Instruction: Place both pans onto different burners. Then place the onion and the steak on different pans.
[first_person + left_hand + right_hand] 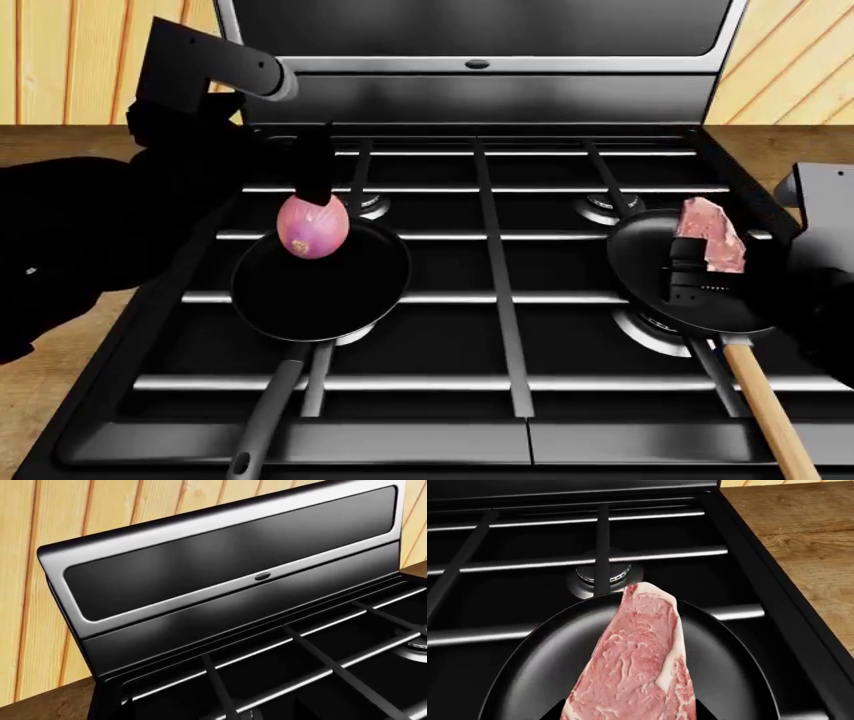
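The grey-handled pan sits on the front-left burner. The onion rests in it at the far side, under the dark fingers of my left gripper, which is open and empty. The left wrist view shows only grates and the back panel, with the dark jaw tips at the bottom edge and no onion. The wooden-handled pan rests on the front-right burner. My right gripper is shut on the steak, holding it upright just above that pan. Up close, the steak fills the jaws of the right gripper over the pan.
Two back burners stand bare under the grates; one of these burners lies just beyond the right pan. Wooden counter flanks the stove on both sides. The wooden handle points toward the front edge.
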Robot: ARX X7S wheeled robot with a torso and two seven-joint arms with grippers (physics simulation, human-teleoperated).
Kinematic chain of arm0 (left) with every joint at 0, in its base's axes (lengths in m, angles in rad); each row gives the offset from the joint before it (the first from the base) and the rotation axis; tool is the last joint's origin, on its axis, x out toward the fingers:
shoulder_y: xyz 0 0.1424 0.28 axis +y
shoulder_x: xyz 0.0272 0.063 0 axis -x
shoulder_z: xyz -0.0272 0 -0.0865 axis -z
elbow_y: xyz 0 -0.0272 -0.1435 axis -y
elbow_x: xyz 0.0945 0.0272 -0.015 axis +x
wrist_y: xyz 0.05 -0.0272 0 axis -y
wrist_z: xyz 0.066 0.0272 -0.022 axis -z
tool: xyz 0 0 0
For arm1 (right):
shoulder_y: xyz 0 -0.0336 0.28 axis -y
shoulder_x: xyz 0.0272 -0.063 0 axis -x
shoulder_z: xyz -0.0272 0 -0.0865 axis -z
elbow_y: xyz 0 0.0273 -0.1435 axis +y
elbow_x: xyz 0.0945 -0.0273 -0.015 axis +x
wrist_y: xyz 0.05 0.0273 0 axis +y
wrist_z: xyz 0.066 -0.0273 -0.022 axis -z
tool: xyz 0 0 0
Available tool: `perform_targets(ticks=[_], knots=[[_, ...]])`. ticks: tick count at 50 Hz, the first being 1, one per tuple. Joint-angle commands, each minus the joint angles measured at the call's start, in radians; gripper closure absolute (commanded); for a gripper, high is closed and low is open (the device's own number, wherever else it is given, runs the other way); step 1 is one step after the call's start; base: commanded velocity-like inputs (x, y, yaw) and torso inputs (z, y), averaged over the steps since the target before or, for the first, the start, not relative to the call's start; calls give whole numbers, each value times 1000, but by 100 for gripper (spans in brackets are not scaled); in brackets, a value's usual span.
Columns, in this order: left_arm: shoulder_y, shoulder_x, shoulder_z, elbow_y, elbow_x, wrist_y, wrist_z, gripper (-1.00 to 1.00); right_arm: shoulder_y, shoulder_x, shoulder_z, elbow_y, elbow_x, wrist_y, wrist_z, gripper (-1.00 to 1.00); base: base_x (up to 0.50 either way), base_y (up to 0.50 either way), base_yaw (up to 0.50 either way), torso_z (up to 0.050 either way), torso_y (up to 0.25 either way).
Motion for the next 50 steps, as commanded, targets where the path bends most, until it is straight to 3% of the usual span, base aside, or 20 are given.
perform_targets(ticks=[1,27,28,50], knots=[[5,0,2,-4,4,3,2,-100,-5,-15,-2,14,-43,-7,-29,100,0,0,0,0,0],[9,0,4,2,3,1,-4,-100,-7,-12,-5,22,-45,-4,-27,100,0,0,0,0,0],[9,0,3,2,2,1,-5,-100,-2,-12,-5,22,-44,-1,-26,-100,0,0,0,0,0],[7,-2,1,0,2,2,-2,-100,125,-15,-8,22,-19,82,2,-100,0,0,0,0,0]])
